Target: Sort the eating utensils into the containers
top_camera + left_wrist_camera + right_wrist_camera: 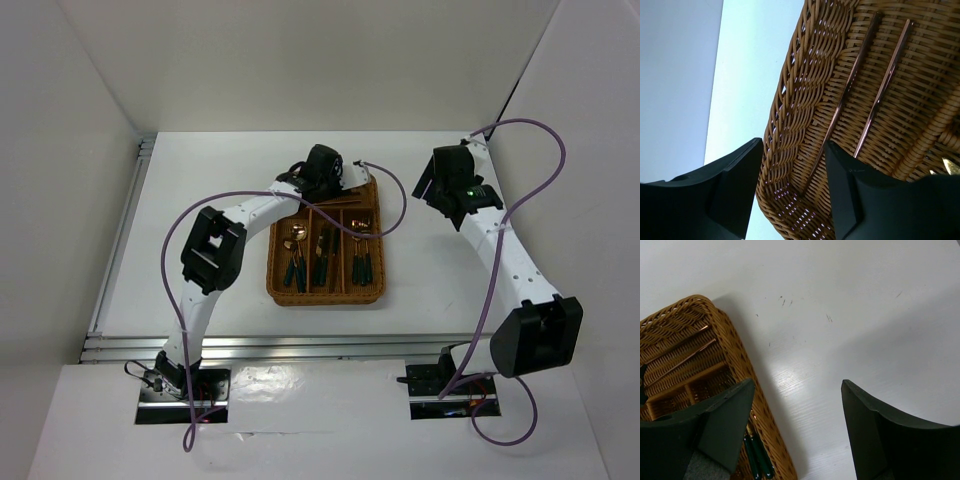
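The brown wicker tray (372, 296) lies mid-table. Its three long slots hold gold-headed, dark-handled cutlery: spoons (295, 258) on the left, a middle set (323, 255), and another set (361, 258) on the right. Two copper-coloured chopsticks (850, 82) lie side by side in the crosswise slot; they also show in the right wrist view (682, 355). My left gripper (792, 180) is open and empty, hovering over the crosswise slot's end wall. My right gripper (797, 410) is open and empty above bare table just right of the tray (737, 347).
Purple cables (395, 215) loop from both arms, one over the tray's far right corner. White walls enclose the table. An aluminium rail (120, 240) runs along the left edge and the near edge.
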`<state>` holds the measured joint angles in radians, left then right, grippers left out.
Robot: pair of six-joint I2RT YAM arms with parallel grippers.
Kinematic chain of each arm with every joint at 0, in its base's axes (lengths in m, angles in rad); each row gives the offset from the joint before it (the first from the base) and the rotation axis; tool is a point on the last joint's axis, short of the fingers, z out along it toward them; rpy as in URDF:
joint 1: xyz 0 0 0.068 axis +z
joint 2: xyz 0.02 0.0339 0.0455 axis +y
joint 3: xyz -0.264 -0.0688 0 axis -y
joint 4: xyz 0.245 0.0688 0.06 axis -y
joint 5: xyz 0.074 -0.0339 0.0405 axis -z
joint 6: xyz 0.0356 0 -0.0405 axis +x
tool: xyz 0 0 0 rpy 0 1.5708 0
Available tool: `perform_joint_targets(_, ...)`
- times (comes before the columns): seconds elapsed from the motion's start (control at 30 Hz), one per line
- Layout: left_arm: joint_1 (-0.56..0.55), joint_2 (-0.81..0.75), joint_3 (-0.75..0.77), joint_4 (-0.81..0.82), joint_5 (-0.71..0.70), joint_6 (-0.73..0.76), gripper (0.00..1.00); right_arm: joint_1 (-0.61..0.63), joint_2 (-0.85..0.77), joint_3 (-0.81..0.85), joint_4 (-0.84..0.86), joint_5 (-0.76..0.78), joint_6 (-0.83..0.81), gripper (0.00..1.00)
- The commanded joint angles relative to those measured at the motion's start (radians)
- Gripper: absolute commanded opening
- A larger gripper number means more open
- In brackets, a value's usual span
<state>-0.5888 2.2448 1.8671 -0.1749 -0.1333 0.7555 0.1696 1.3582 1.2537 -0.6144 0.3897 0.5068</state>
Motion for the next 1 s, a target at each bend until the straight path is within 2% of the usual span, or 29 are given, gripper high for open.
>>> perform_joint_targets(0.0, -0.003, 0.016, 0.009, 0.046, 0.004, -0.025, 0.66, -0.005, 0.002, 0.018, 0.013, 0.024, -0.005, 0.78)
perform_joint_targets(0.13, -0.003, 0.007, 0.058, -0.003, 0.014, -0.102, 0.68, -0.005, 0.022, 0.018, 0.022, 0.006, -0.005, 0.78)
perform_joint_targets(0.23, 0.021, -0.039, 0.079, -0.038, 0.078, -0.203, 0.75, -0.005, 0.032, 0.018, 0.031, -0.018, -0.005, 0.78)
perform_joint_targets(0.3, 0.035, -0.074, 0.079, -0.038, 0.090, -0.258, 0.79, -0.005, 0.032, 0.018, 0.044, -0.038, -0.005, 0.82)
perform_joint_targets(0.33, 0.050, -0.112, 0.064, -0.038, 0.099, -0.318, 0.82, -0.005, 0.032, 0.007, 0.057, -0.079, -0.031, 0.91)
perform_joint_targets(0.4, 0.064, -0.149, 0.041, -0.038, 0.090, -0.378, 0.86, -0.005, 0.051, 0.022, 0.068, -0.118, -0.040, 1.00)
perform_joint_targets(0.43, 0.075, -0.168, 0.041, -0.038, 0.069, -0.436, 0.94, -0.005, 0.062, 0.023, 0.068, -0.150, -0.051, 1.00)
perform_joint_targets(0.5, 0.089, -0.218, 0.032, -0.087, 0.060, -0.493, 1.00, -0.005, 0.096, 0.062, 0.068, -0.163, -0.051, 1.00)
perform_joint_targets(0.67, 0.168, -0.324, -0.018, -0.156, 0.072, -0.718, 1.00, -0.005, 0.121, 0.119, 0.038, -0.141, -0.065, 1.00)
perform_joint_targets(0.73, 0.193, -0.364, -0.031, -0.187, 0.110, -0.763, 1.00, -0.005, 0.093, 0.119, 0.074, -0.141, -0.074, 1.00)
perform_joint_targets(0.9, 0.254, -0.409, -0.042, -0.248, 0.098, -0.904, 1.00, -0.005, -0.007, 0.017, 0.234, -0.181, -0.126, 1.00)
perform_joint_targets(0.97, 0.291, -0.436, -0.042, -0.279, 0.039, -0.971, 1.00, -0.005, -0.018, -0.022, 0.277, -0.181, -0.139, 1.00)
